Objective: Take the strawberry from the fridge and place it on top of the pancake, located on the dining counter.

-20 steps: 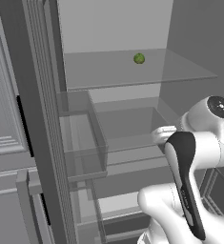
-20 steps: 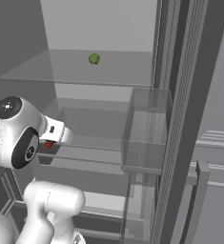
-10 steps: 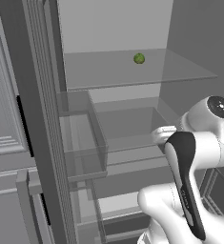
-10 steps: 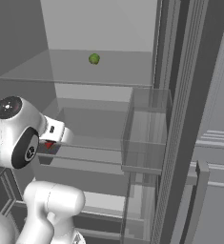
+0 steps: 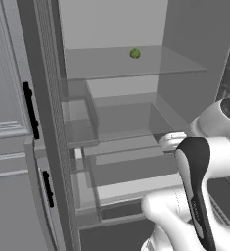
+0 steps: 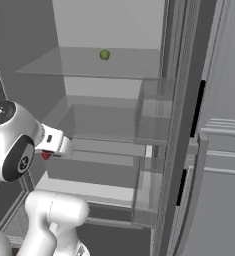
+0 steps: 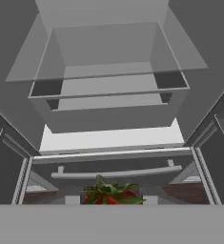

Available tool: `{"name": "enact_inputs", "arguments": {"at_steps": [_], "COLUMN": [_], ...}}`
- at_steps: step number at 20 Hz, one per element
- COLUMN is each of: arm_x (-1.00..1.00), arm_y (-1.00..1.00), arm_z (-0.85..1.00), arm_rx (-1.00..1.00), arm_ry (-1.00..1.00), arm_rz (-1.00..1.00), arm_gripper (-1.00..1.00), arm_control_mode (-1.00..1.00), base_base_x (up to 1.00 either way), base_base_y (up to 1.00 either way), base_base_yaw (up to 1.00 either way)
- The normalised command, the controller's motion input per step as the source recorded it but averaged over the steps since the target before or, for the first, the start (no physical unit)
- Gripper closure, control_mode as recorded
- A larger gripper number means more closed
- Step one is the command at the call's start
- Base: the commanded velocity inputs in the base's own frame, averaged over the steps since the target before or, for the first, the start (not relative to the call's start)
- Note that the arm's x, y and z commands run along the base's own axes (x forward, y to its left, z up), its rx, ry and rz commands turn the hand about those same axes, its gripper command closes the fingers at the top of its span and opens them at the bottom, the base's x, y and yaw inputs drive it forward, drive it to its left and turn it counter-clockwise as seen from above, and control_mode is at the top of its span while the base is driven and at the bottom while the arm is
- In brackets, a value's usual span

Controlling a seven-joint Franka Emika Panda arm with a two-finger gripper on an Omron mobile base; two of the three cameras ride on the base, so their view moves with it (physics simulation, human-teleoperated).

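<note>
Strawberry (image 7: 111,195) sits clamped in my gripper (image 6: 48,154), at six o'clock of my hand view, in front of the open fridge (image 5: 111,105). A small green fruit (image 5: 134,53) rests on the upper glass shelf (image 5: 150,66), toward twelve.

Fridge (image 5: 111,29) opening: doors swung wide, front unobstructed
Upper shelf (image 6: 84,67): small green fruit (image 5: 134,53) mid-shelf, room either side
Door bins (image 6: 154,112): projecting at right edge

The bent white arm reaches forward at mid height, its gripper (image 6: 48,154) clamped (jaws well apart) on the strawberry (image 7: 111,195).
</note>
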Motion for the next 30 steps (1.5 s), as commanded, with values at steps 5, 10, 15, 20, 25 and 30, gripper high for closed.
{"name": "enact_inputs", "arguments": {"at_steps": [5,10,15,20,25,30], "arm_x": [0.0,0.0,0.0,0.0,0.0,0.0], "arm_y": [0.0,0.0,0.0,0.0,0.0,0.0], "arm_z": [0.0,0.0,0.0,0.0,0.0,0.0], "arm_rx": [0.0,0.0,0.0,0.0,0.0,0.0], "arm_ry": [0.0,0.0,0.0,0.0,0.0,0.0], "arm_rz": [0.0,0.0,0.0,0.0,0.0,0.0], "arm_gripper": [1.0,1.0,1.0,1.0,1.0,1.0], "arm_control_mode": [1.0,1.0,1.0,1.0,1.0,1.0], "base_base_x": [-0.98,-1.0,-1.0,-1.0,-1.0,-0.93], "base_base_y": [0.0,0.09,0.0,0.0,0.21,0.47], "base_base_yaw": [0.04,0.31,0.48,0.54,0.65,0.72]}}
